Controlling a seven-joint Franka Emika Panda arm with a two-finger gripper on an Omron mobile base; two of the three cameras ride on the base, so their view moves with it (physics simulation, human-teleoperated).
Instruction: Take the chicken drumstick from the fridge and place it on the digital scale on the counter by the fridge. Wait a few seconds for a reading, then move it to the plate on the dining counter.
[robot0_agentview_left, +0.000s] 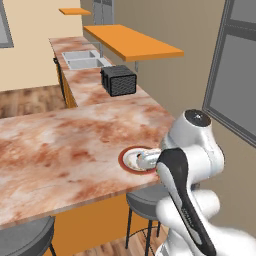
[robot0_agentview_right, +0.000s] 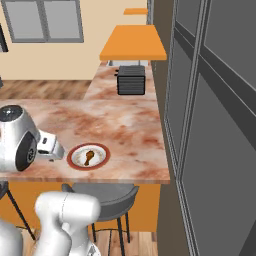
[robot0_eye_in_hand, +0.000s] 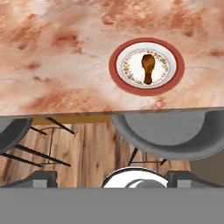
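From behind the arm on its left, I can see the big dining counter (robot0_agentview_left: 65, 145) with its pink-brown stone top. The plate (robot0_agentview_left: 131, 160) with the red-brown rim sits near the front edge, and the white arm covers part of it. Farther back there is a black toaster (robot0_agentview_left: 119, 80) and a sink (robot0_agentview_left: 85, 59). From the other side, the chicken drumstick (robot0_agentview_right: 89, 157) lies in the cream middle of the plate, and nothing is touching it. The gripper (robot0_agentview_right: 50, 145) is just beside the plate, off to its left, and it holds nothing. A grey stool (robot0_agentview_right: 102, 194) stands under the counter edge. Looking down from the hand, the drumstick lies flat on the plate with its fat end away from the counter edge. The two dark finger tips (robot0_eye_in_hand: 41, 178) stand far apart, wide open and empty. Below the counter edge are grey stool seats and a wooden floor (robot0_eye_in_hand: 94, 151).
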